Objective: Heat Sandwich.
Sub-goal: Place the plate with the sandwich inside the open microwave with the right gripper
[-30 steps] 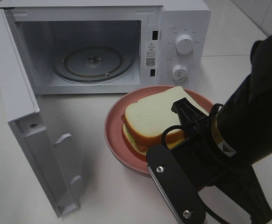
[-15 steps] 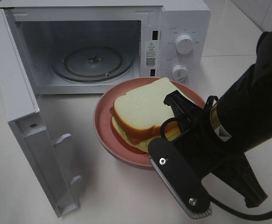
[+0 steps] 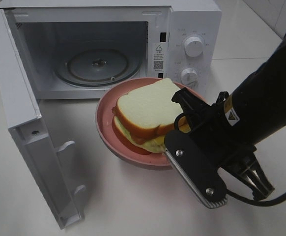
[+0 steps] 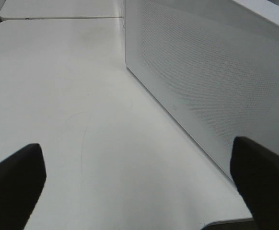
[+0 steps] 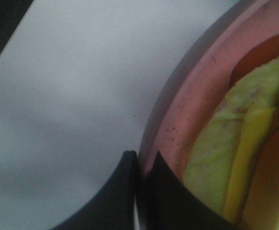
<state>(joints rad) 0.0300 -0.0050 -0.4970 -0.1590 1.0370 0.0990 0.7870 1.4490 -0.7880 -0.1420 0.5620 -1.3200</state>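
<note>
The sandwich (image 3: 145,110), white bread with a brown crust and yellow and red filling, lies on a round pink plate (image 3: 105,123) just in front of the open microwave (image 3: 192,19). My right gripper (image 5: 142,165) is shut on the plate's near right rim, one finger on each side of the edge. The right wrist view shows the filling (image 5: 245,143) close up. My left gripper (image 4: 139,191) stands open over bare table beside the microwave's perforated side wall (image 4: 216,81), with nothing between its fingers.
The microwave door (image 3: 35,142) swings out to the left, toward the front of the table. Inside sits a glass turntable (image 3: 96,66). Two knobs (image 3: 193,46) are on the right panel. My right arm (image 3: 261,113) fills the lower right.
My right gripper has carried the plate with the sandwich to the left and nearer to the microwave opening. The left gripper stays open.
</note>
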